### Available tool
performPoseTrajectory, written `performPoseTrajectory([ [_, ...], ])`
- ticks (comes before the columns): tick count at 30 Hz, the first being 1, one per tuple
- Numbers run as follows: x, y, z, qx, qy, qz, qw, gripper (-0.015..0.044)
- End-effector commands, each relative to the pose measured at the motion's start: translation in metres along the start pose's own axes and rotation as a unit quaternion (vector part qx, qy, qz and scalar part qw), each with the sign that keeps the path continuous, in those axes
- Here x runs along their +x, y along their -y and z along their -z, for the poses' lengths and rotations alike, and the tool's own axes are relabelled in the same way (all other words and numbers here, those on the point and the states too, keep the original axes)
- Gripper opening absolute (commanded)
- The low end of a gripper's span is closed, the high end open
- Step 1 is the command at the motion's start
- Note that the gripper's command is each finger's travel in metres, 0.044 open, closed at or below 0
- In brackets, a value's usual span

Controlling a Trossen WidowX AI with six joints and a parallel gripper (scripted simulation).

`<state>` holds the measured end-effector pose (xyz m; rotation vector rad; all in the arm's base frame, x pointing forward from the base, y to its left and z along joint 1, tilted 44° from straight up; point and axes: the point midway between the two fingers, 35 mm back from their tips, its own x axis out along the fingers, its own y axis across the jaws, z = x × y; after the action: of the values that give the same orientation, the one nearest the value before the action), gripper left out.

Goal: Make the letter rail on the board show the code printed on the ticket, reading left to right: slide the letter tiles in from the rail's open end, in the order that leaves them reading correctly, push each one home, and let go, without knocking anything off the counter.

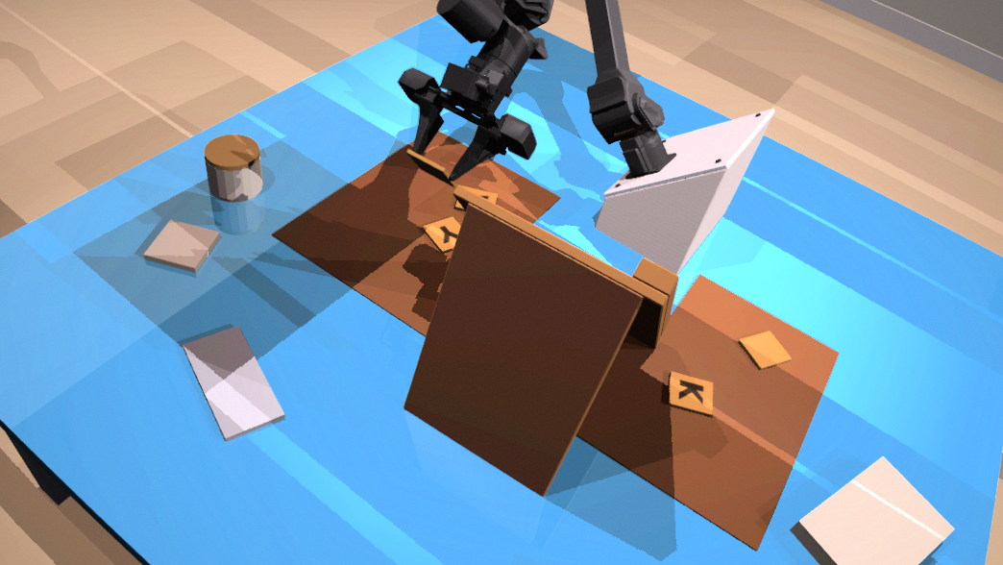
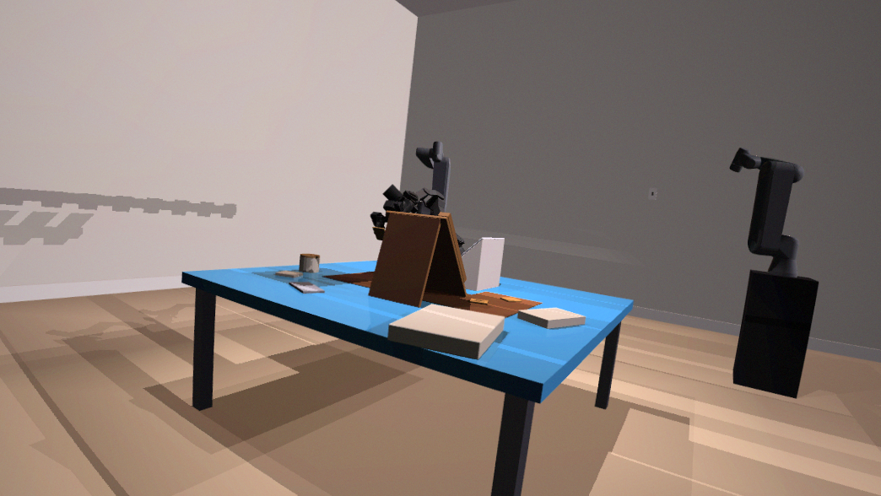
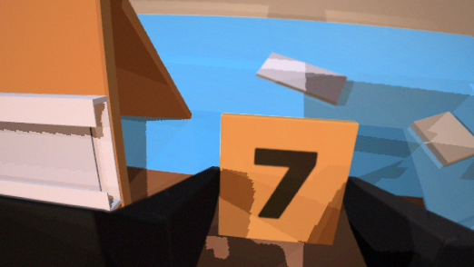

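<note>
Blue counter — end effector part-open, gripping "7" tile by edges.

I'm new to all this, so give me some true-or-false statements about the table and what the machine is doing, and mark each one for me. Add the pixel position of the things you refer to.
1. The pincer (image 1: 432, 163) (image 3: 281, 181) grips a tile marked 7 (image 1: 429, 166) (image 3: 286, 179). True.
2. The K tile (image 1: 691, 394) stands upright against the folding board (image 1: 519, 336) (image 2: 403, 258). False: it lies flat on a brown mat (image 1: 758, 449).
3. The 7 tile is already inside the white rail (image 3: 50, 109). False: it is in the pincer, off to the side of the rail.
4. The Y tile (image 1: 440, 232) lies on the other brown mat (image 1: 336, 232). True.
5. The round canister (image 1: 234, 179) (image 2: 309, 263) has tipped onto its side. False: it stands upright.
</note>
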<state>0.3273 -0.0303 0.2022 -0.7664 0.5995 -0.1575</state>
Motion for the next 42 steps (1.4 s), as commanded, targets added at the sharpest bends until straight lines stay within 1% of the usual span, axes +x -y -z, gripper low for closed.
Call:
performPoseTrajectory([
  [1,0.017,-0.003,0.002,-0.003,0.0,-0.004,1.0,0.0],
  [42,0.019,-0.016,0.005,-0.003,0.0,-0.004,1.0,0.0],
])
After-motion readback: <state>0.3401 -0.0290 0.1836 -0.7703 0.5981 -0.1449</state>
